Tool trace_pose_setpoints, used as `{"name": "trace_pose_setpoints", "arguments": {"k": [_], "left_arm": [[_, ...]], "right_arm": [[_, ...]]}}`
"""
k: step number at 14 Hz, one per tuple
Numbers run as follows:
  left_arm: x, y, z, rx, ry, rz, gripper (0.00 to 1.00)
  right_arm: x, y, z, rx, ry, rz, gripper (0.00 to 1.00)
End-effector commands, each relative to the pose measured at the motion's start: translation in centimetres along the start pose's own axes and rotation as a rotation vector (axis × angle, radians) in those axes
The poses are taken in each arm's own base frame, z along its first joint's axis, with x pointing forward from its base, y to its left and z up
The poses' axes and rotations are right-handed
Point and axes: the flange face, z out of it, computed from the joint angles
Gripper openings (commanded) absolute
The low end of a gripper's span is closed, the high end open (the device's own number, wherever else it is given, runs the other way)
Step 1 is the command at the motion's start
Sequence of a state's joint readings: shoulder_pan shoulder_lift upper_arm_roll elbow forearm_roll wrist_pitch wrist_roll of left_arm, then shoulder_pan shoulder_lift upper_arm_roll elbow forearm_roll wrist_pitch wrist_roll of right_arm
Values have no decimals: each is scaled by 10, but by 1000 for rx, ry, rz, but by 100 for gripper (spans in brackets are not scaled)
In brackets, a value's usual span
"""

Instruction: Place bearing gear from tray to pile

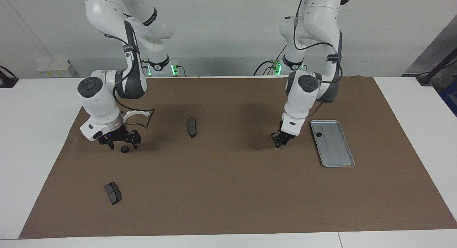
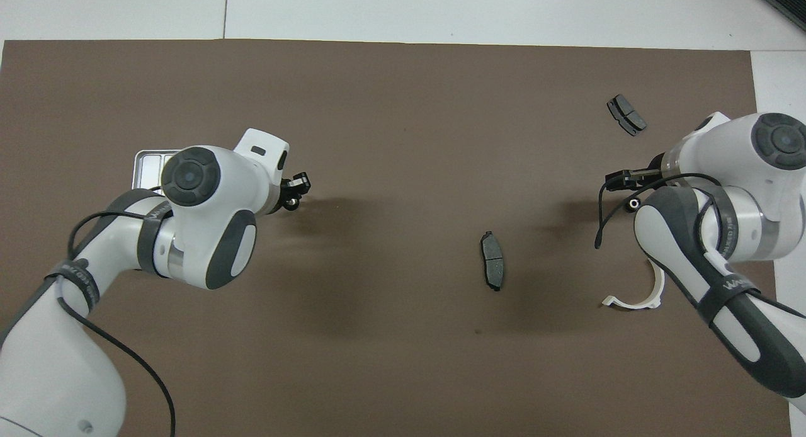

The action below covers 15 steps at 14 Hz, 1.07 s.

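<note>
Left hand: the left gripper (image 1: 281,143) was clenched. It hung low over the bare mat near the middle of the facing view, just beside the tray.
What it held: a small black round bearing gear (image 2: 291,203) with a shiny middle seemed to be pinched in its tips. This showed best in the overhead view.
Right hand: the right gripper (image 1: 123,145) was opened wide, with nothing in it. It hung low over the pile, at the middle left of the facing view.
Gear under it: a loose black gear (image 1: 124,150) lay on the mat right under those open fingers.
Tray: the flat silver metal tray (image 1: 339,149) with ridges lay at the middle right of the facing view. One small black gear (image 1: 319,134) sat in its upper corner.
Pile: a white half-ring bracket (image 1: 137,113), a dark grey brake pad (image 1: 191,127) and a second brake pad (image 1: 113,193) lay spread out, well apart.
Done, I think: one gear had reached the pile.
Left to do, I think: carry the pinched gear over to the pile, then fetch the one in the tray.
Surface: a big brown mat (image 1: 228,198) covered a white table (image 1: 35,140).
Room: a plain pale wall (image 1: 228,33) stood at the top of the facing view, and small green lights (image 1: 174,69) glowed at the arms' bases.
</note>
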<state>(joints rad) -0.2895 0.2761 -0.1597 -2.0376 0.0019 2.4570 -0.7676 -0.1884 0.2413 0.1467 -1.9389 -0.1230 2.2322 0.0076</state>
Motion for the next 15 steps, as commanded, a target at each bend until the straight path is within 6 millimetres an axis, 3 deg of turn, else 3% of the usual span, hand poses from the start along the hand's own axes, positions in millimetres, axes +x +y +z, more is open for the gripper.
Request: {"name": "trace_pose_setpoints", "arguments": {"k": [1, 3, 4, 6, 7, 10, 11, 12, 15], "left_arm": [[-33, 35, 1, -19, 4, -14, 0], [-60, 56, 3, -33, 4, 17, 0], [-72, 67, 1, -39, 2, 20, 14], [-75, 74, -2, -48, 4, -26, 82], [-77, 79, -5, -52, 6, -22, 99], [-56, 76, -29, -42, 10, -43, 100], [-36, 66, -50, -29, 11, -72, 100], [-7, 47, -72, 1, 0, -120, 100], [43, -12, -126, 38, 2, -147, 100]], "right_arm": [[2, -12, -42, 9, -16, 17, 100], [0, -39, -76, 6, -18, 28, 100], [-4, -59, -93, 13, -24, 45, 100], [-9, -92, -121, 65, -21, 89, 100], [-12, -111, -129, 85, -18, 103, 100], [-18, -175, -134, 108, 10, 168, 100], [-21, -201, -132, 118, 19, 170, 100], [-23, -225, -127, 128, 25, 186, 100], [-31, -290, -107, 164, 46, 206, 100]]}}
